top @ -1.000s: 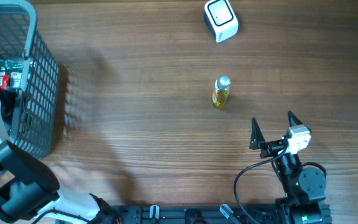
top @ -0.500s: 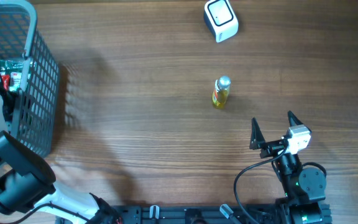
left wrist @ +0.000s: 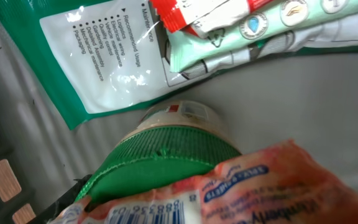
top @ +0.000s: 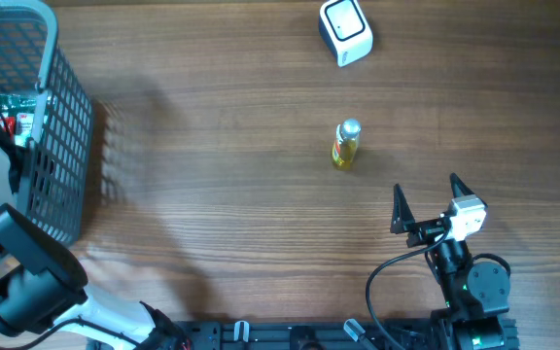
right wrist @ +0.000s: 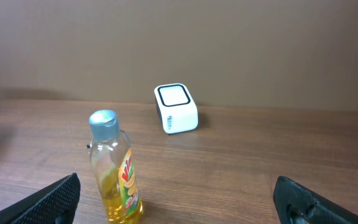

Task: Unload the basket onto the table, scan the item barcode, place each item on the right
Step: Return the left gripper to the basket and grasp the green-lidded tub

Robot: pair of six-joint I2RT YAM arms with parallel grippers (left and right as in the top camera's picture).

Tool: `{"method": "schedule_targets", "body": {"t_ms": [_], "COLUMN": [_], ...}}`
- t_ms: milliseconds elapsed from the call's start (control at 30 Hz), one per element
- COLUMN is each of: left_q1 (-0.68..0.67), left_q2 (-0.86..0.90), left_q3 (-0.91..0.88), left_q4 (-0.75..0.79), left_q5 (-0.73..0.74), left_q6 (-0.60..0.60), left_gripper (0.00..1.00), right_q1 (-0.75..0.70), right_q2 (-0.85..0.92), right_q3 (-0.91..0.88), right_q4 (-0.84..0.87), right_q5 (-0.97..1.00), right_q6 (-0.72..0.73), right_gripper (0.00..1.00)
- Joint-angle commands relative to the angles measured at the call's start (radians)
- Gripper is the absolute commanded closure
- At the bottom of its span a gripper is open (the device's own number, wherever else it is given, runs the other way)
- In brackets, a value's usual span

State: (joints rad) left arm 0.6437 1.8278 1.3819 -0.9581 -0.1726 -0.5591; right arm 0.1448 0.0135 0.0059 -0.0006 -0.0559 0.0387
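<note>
A grey mesh basket (top: pixel 66 126) stands at the wooden table's (top: pixel 222 214) left edge; printed packets (left wrist: pixel 98 56) lie inside it; a yellow bottle (top: pixel 345 144) stands upright mid-table.

Table (top: pixel 212 204): brown wood grain recorded. Basket (top: pixel 66 126): grey mesh. Bottle (top: pixel 344 148): yellow contents, light blue cap, red lettering on label. Scanner (top: pixel 345 31): white, dark-framed window. Also noted: ribbed green lid (left wrist: pixel 166 158); orange-red packet (left wrist: pixel 272 186) with blue banner; green-and-white pouch (left wrist: pixel 98 56) printed in black.

Mock shop checkout on a robot lab bench: wood-grain table (top: pixel 222 146) w/ white barcode scanner (top: pixel 345 31), grey shopping basket (top: pixel 61 126) of packaged goods (left wrist: pixel 104 56), yellow bottle (top: pixel 346 144), loose black cable (top: pixel 368 287)
</note>
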Motion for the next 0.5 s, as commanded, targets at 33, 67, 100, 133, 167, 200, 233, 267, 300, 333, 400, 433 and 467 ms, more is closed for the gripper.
{"method": "schedule_targets", "body": {"t_ms": [33,67,100,133,167,200,233,267,300,333,400,433,467], "left_q1": [0.003,0.003,0.003,0.003,0.003,0.003,0.003,0.003,0.003,0.002,0.002,0.002,0.002], "left_q2": [-0.118,-0.137,-0.167,-0.183,-0.206,-0.219,-0.232,-0.246,-0.253,-0.260,-0.269,-0.272,-0.276], "left_q3": [0.148,0.172,0.209,0.230,0.264,0.290,0.326,0.371,0.399,0.430,0.500,0.533,0.559], "left_q4": [-0.008,-0.011,-0.016,-0.018,-0.018,-0.018,-0.018,-0.018,-0.017,-0.016,-0.014,-0.014,-0.015], "left_q5": [0.047,0.047,0.050,0.062,0.097,0.129,0.179,0.253,0.305,0.360,0.492,0.562,0.627], "left_q6": [0.098,0.108,0.107,0.107,0.107,0.108,0.110,0.128,0.142,0.157,0.190,0.211,0.216], "left_gripper": [0.71,0.71,0.70,0.70,0.70,0.70,0.69,0.69,0.69,0.66,0.61,0.61,0.61], "right_q1": [-0.002,-0.002,-0.002,-0.002,-0.002,-0.002,-0.002,-0.002,-0.002,-0.002,-0.002,-0.002,-0.002], "right_q2": [-0.004,-0.004,-0.004,-0.004,-0.004,-0.004,-0.004,-0.004,-0.004,-0.004,-0.004,-0.004,-0.004], "right_q3": [-0.001,-0.001,-0.001,-0.001,-0.001,-0.001,-0.001,-0.001,-0.001,-0.001,-0.001,-0.001,-0.001], "right_q4": [0.002,0.002,0.002,0.002,0.002,0.002,0.002,0.002,0.002,0.002,0.002,0.002,0.003], "right_q5": [-0.005,-0.005,-0.005,-0.005,-0.005,-0.005,-0.005,-0.005,-0.005,-0.005,-0.005,-0.005,-0.005], "right_q6": [-0.011,-0.012,-0.011,-0.011,-0.012,-0.012,-0.012,-0.012,-0.012,-0.012,-0.012,-0.012,-0.012], "right_gripper": [0.00,0.00,0.00,0.00,0.00,0.00,0.00,0.00,0.00,0.00,0.00,0.00,0.00]}}
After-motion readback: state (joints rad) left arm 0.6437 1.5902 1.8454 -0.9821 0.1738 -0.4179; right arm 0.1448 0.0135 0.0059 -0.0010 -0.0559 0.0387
